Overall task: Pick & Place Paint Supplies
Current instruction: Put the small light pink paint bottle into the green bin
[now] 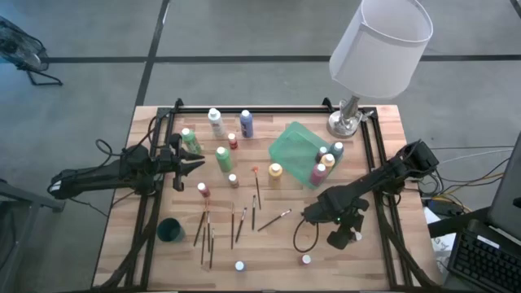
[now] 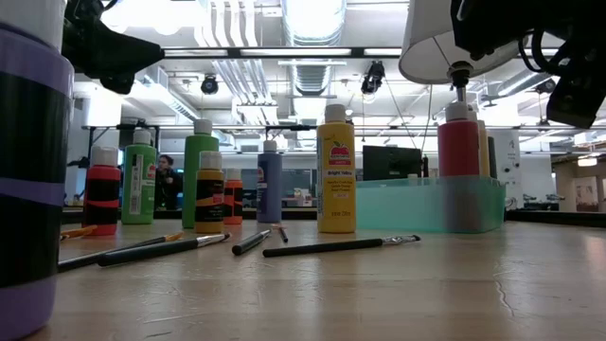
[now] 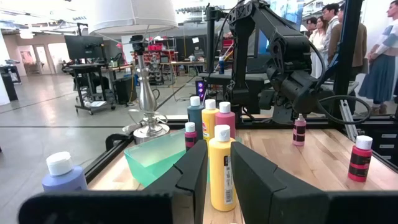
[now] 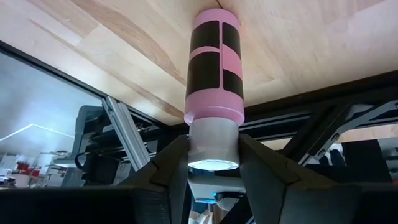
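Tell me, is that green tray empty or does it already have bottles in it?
Not empty. The green tray holds several white-capped bottles standing upright at its end nearest the right arm; the rest looks bare.

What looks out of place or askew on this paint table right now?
Only the translucent green tray stands out: it sits turned diagonally to the table edges. No spill or damage shows.

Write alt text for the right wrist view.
The right gripper grips a pink bottle by its white cap, the bottle's far end at the wooden table. Dark frame rails and the room show past the table's edge.
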Controlling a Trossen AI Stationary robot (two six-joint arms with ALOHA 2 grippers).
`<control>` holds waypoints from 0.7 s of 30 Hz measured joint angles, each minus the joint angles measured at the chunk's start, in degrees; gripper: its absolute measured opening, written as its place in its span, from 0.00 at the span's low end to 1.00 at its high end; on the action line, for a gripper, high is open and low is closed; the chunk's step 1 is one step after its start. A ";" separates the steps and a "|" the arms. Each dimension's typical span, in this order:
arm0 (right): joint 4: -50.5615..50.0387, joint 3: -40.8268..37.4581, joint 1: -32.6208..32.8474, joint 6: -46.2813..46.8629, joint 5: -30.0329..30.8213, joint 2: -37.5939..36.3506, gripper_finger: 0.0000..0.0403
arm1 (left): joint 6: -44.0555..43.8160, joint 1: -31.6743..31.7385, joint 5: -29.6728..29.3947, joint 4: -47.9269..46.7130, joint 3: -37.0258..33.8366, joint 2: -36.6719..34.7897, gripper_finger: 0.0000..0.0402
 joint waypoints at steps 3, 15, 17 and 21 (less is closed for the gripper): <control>0.21 -0.06 0.02 -0.13 -0.35 0.00 0.33 | 0.00 0.00 0.00 0.00 0.00 0.00 0.19; 0.73 4.07 -0.37 -0.27 -0.06 0.00 0.26 | -0.01 0.01 0.00 0.00 0.00 0.01 0.19; 0.67 5.50 -0.55 -0.22 1.33 -0.02 0.27 | -0.02 0.01 0.00 0.00 0.00 0.00 0.19; 0.65 8.97 -1.23 -0.22 4.21 -0.02 0.26 | -0.02 0.00 0.00 0.00 0.00 0.02 0.19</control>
